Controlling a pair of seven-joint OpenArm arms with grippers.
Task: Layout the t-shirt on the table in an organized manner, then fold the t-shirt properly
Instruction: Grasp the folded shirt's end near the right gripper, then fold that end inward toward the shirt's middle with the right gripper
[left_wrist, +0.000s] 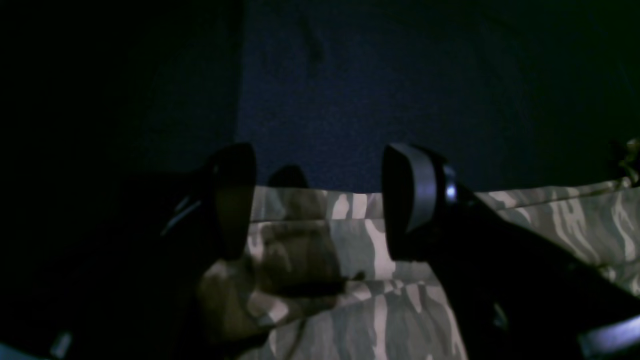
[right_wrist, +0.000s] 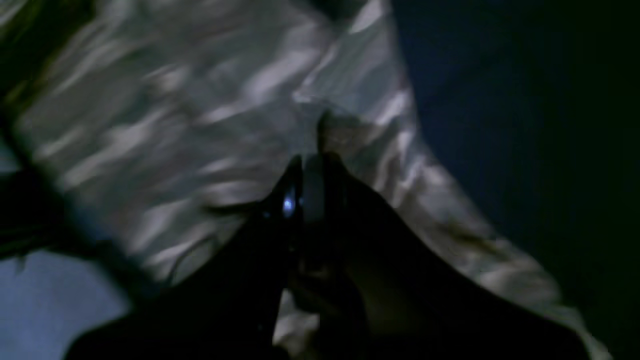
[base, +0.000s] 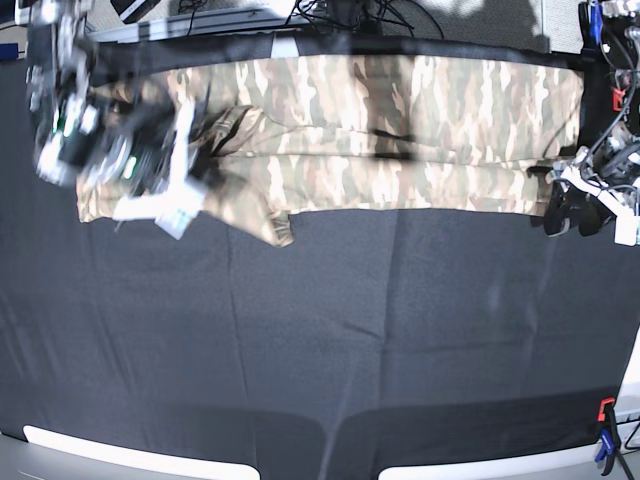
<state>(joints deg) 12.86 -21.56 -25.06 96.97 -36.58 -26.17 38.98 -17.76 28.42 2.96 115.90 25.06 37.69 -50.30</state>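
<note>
Lying in a long folded band across the far half of the black tabletop (base: 320, 330), the t-shirt (base: 400, 130) looked light, limp and prone to sagging, best taken at hems and corners. The left pincer (left_wrist: 320, 200) hung spread over its right edge; the right pincer (right_wrist: 307, 165) was pressed together, apparently pinching fabric at the far left.

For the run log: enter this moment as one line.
stage: folding | t-shirt: long band on table | left gripper: open at hem | right gripper: shut on t-shirt
</note>
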